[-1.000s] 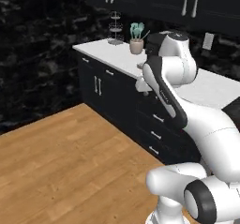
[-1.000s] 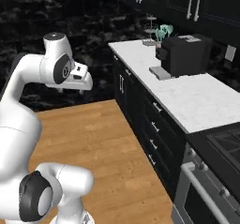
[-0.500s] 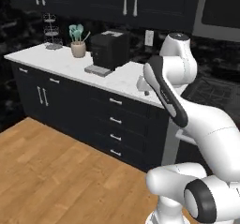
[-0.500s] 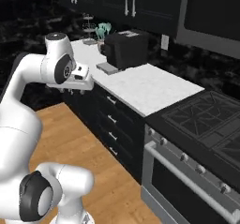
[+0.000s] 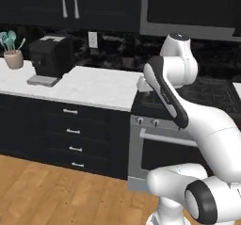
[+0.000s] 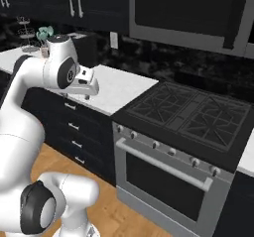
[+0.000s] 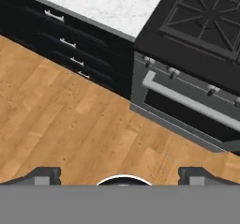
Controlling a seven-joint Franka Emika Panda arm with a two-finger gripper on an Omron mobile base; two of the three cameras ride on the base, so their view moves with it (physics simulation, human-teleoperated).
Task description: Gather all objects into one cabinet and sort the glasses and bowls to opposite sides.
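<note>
In the left base view, going left to right: a pot of teal utensils (image 5: 13,54) at 9 o'clock on the table (image 5: 94,85), a black coffee machine (image 5: 51,57) just beside it, then bare white top, then the stove (image 5: 212,94) with the oven (image 5: 160,153) under it at 3 o'clock. Black wall cabinets (image 5: 70,5) hang along 12 o'clock, doors shut, pale bar handles down their fronts. Drawers (image 5: 70,134) with short silver handles sit under the table at 7 o'clock.

The arm is folded up over the floor in front of the table and stove. In the hand view the gripper (image 7: 119,174) looks down at the wood floor (image 7: 70,124), its tips far apart at 7 and 5 o'clock, spread wide with nothing between them.

Mug, cup and both bowls are not to be seen in these pictures, so I cannot say where they stand; which cabinet is meant is also unclear.

My judgement: this is the travel step, the base turning to the right in search of the tableware. Nothing looks gathered or sorted yet. The next move calls for bringing the objects or the target cabinet into sight, then raising the hand from its downward look toward a door handle or the first piece.
</note>
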